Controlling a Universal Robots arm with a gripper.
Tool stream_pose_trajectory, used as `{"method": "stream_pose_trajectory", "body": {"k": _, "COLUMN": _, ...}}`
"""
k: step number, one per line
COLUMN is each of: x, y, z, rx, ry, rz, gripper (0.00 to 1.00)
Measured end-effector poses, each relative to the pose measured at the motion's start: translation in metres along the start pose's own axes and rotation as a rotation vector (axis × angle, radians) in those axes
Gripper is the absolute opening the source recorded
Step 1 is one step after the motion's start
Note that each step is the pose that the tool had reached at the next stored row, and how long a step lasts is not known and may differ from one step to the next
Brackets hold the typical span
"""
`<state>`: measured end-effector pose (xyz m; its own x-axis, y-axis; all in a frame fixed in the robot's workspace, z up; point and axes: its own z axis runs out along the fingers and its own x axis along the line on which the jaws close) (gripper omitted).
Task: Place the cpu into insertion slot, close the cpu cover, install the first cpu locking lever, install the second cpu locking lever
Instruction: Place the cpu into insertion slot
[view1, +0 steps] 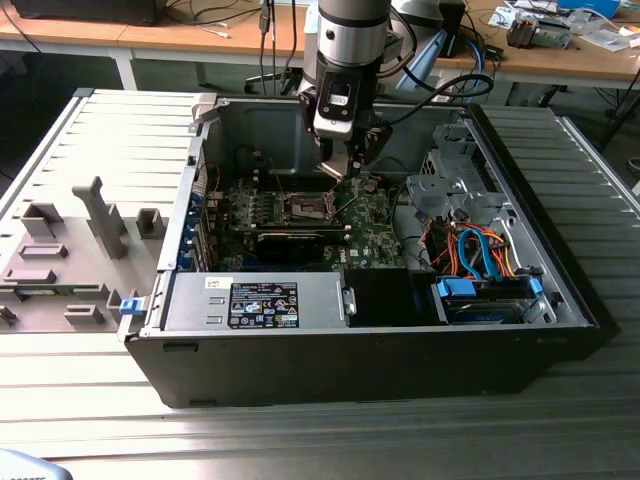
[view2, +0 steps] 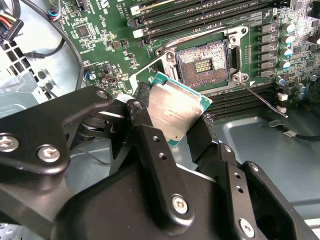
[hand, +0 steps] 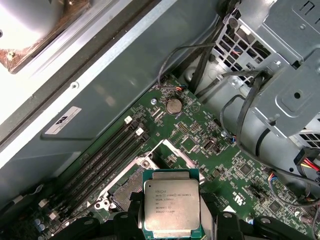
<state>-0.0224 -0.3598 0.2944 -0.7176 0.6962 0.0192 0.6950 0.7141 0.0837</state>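
End effector (view2: 173, 114) clamped on cpu (hand: 172, 207), hovering near the empty, open insertion slot (view2: 205, 62). 0 of 4 steps done: cpu not seated yet.

Ribbed grey metal table (view1: 300, 440) is carrying an open black computer case (view1: 350, 365), which is lying on its side mid-table. A grey fixture board with upright holders and blocks is lying flat right against the case, on the exterior view's left.
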Motion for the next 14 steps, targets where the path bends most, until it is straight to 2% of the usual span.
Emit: {"method": "stream_pose_trajectory", "body": {"k": 14, "x": 0.0000, "y": 0.0000, "z": 0.0000, "rx": -0.0003, "ry": -0.0010, "rz": 0.011, "gripper": 0.54}}
